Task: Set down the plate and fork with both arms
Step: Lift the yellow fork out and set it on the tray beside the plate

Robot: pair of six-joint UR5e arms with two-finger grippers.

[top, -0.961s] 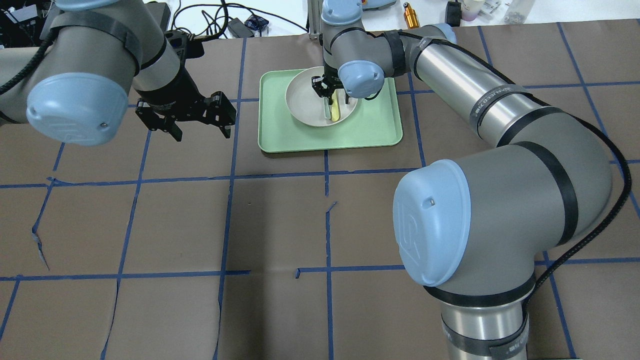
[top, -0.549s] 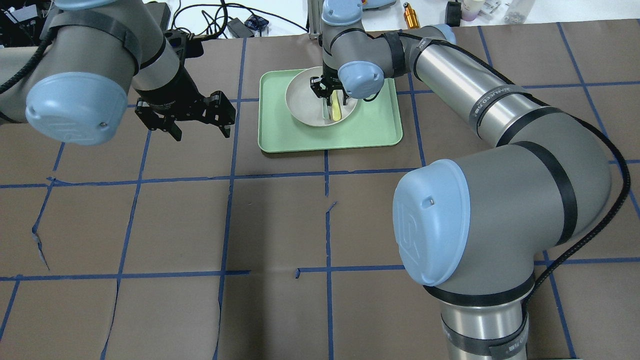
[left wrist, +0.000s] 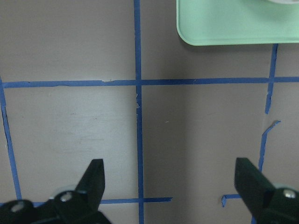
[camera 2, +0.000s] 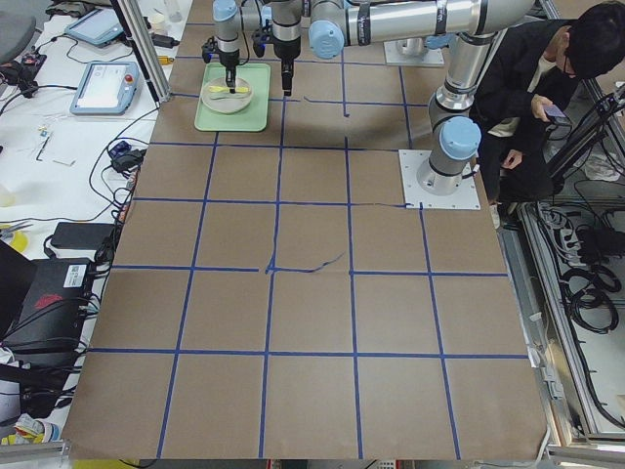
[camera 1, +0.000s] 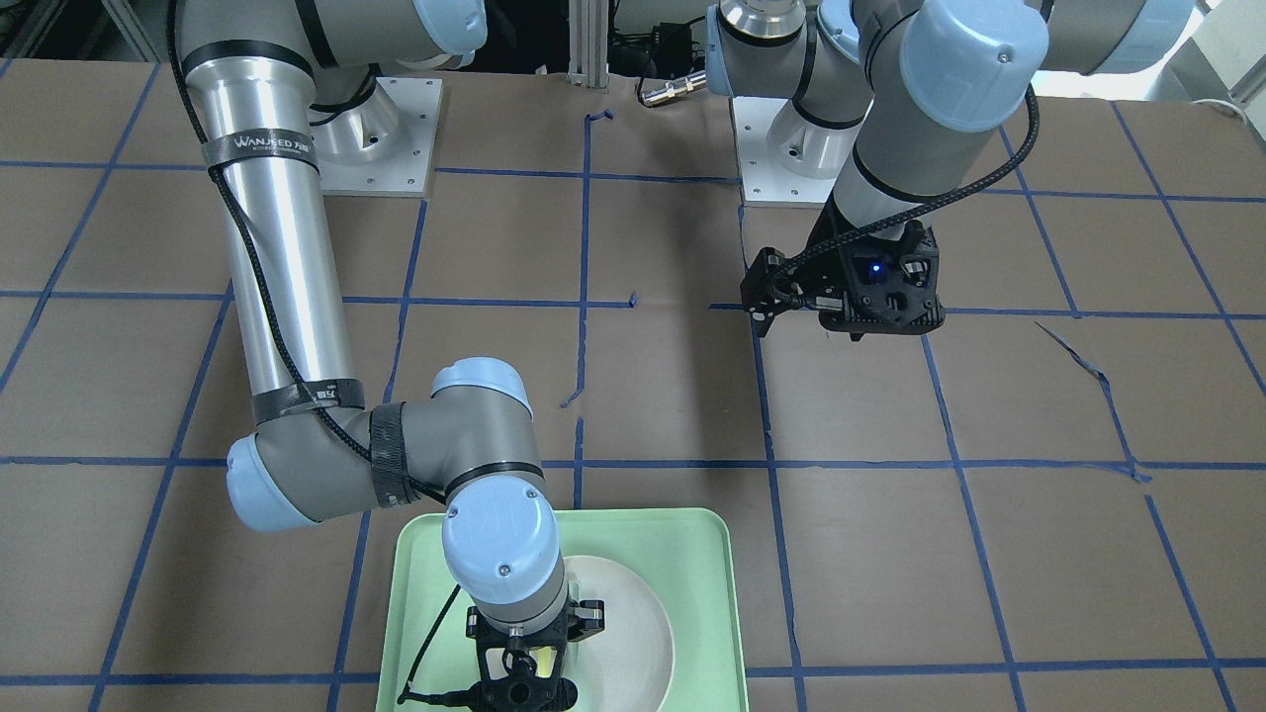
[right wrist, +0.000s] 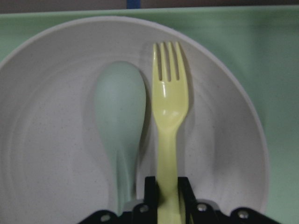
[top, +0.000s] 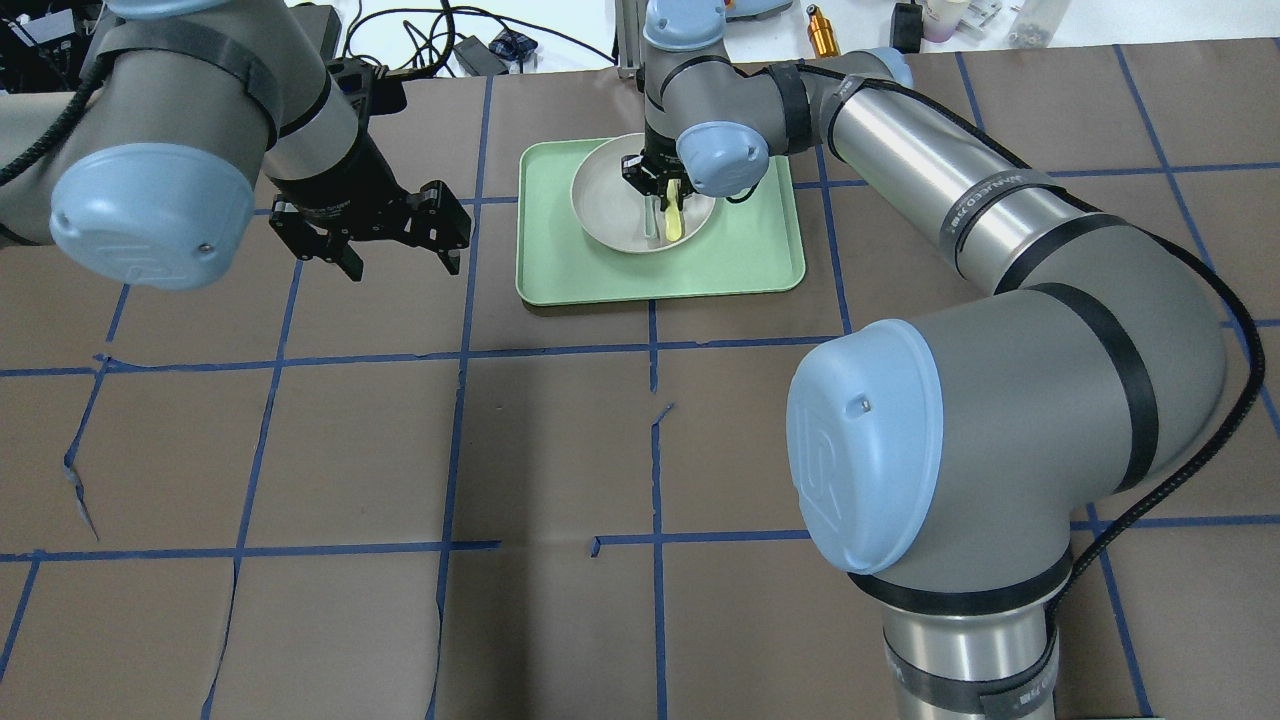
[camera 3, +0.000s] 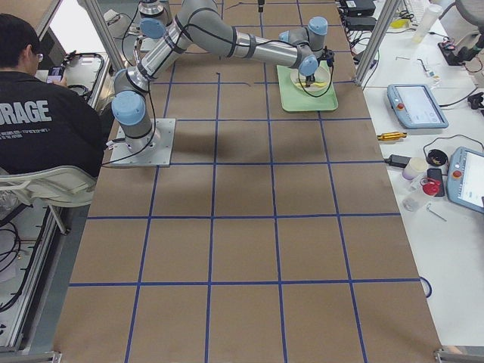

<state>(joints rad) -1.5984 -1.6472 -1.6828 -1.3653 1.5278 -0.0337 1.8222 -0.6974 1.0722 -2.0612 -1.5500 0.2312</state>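
Note:
The white plate (top: pixel 600 200) sits in the mint-green tray (top: pixel 740 260). The pale yellow fork (right wrist: pixel 169 107) lies over the plate beside a grey-green spoon (right wrist: pixel 120 112), with its tines toward the plate's far rim. My right gripper (right wrist: pixel 168 193) is shut on the fork's handle and stands over the plate in the overhead view (top: pixel 655 185). I cannot tell whether the fork is lifted off the plate. My left gripper (top: pixel 400 262) is open and empty, hovering over bare table left of the tray. Its fingertips (left wrist: pixel 96 172) are wide apart.
The tray's near corner (left wrist: pixel 196 37) shows at the top of the left wrist view. Brown table covering with blue tape lines (top: pixel 460 360) spreads around the tray. Cables and small items (top: pixel 820 30) lie beyond the far edge. A person (camera 2: pixel 547 88) sits beside the robot base.
The right gripper and the fork's visible end have shifted very slightly over the plate. The left arm has barely moved.

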